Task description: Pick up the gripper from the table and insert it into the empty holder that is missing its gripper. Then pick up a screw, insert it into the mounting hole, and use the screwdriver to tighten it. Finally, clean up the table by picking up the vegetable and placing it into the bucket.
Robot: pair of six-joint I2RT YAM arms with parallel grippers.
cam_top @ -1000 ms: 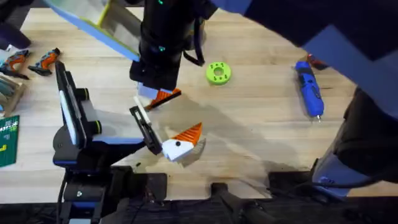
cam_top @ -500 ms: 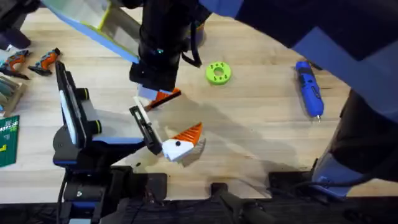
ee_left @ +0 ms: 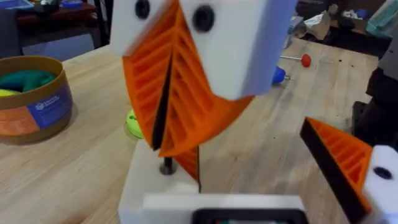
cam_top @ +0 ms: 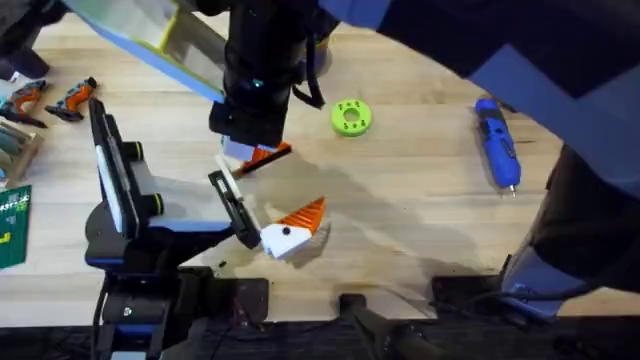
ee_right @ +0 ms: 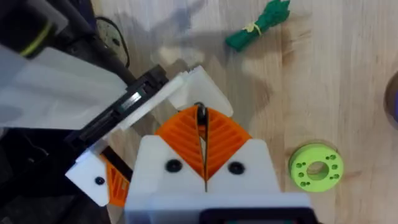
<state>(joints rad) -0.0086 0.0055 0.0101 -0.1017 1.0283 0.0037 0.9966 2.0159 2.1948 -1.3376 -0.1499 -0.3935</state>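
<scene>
My right gripper (cam_top: 257,155) reaches across the table and hangs just above the white holder (ee_right: 200,84), one finger mount of my left gripper (cam_top: 270,197). Its orange pads (ee_right: 221,140) are shut on a small dark screw (ee_left: 166,165), whose lower end touches the holder (ee_left: 146,183). The gripper (ee_left: 186,163), an orange ribbed piece with a black edge, sits against the holder. My left gripper is open, its other orange finger (ee_left: 339,158) far off to the side. The blue screwdriver (cam_top: 497,140) lies at the right. The green vegetable (ee_right: 258,25) lies on the wood. The bucket (ee_left: 31,99) stands beyond.
A lime-green disc (cam_top: 350,117) with holes lies beside the right arm. A thin rod with a red knob (ee_left: 303,60) lies near the screwdriver. Small orange tools (cam_top: 50,98) and a green card (cam_top: 12,225) sit at the left edge.
</scene>
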